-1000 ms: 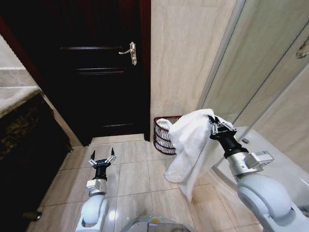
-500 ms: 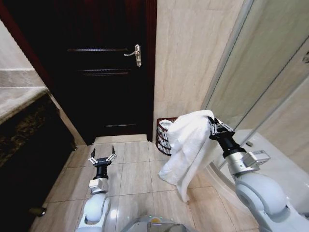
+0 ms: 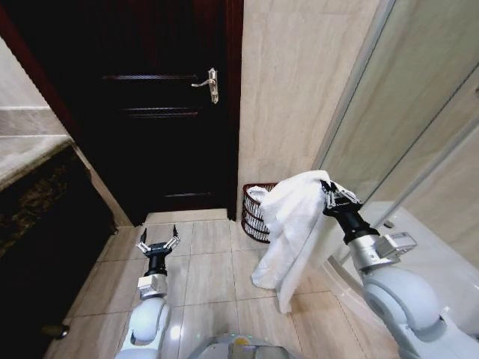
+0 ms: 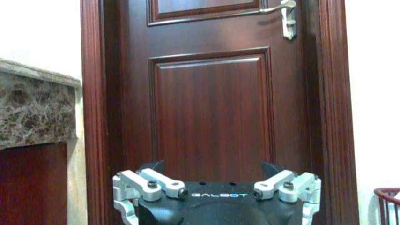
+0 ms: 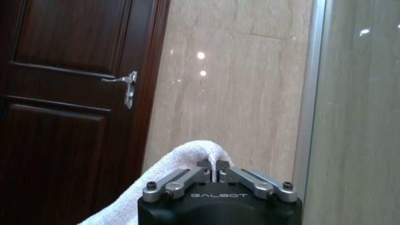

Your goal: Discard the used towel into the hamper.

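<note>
A white towel (image 3: 292, 224) hangs in a long drape from my right gripper (image 3: 327, 194), which is shut on its top fold; the same fold rises above the closed fingers (image 5: 181, 181) as a white towel (image 5: 187, 157) in the right wrist view. Behind the towel, against the tiled wall, stands the hamper (image 3: 254, 213), a dark reddish-brown ribbed basket with something white inside; the towel covers its right part. A sliver of the hamper (image 4: 388, 206) shows in the left wrist view. My left gripper (image 3: 156, 244) is held low over the floor tiles, open and holding nothing.
A dark wooden door (image 3: 150, 112) with a metal handle (image 3: 209, 84) is closed ahead. A marble counter (image 3: 26, 161) with a dark cabinet runs along the left. A glass shower partition (image 3: 389, 105) and a white tub edge (image 3: 426, 247) stand on the right.
The view has shifted a little as the camera moved. The towel's lower end has swung slightly and hangs straighter. My right gripper stays shut on it; my left gripper is unchanged.
</note>
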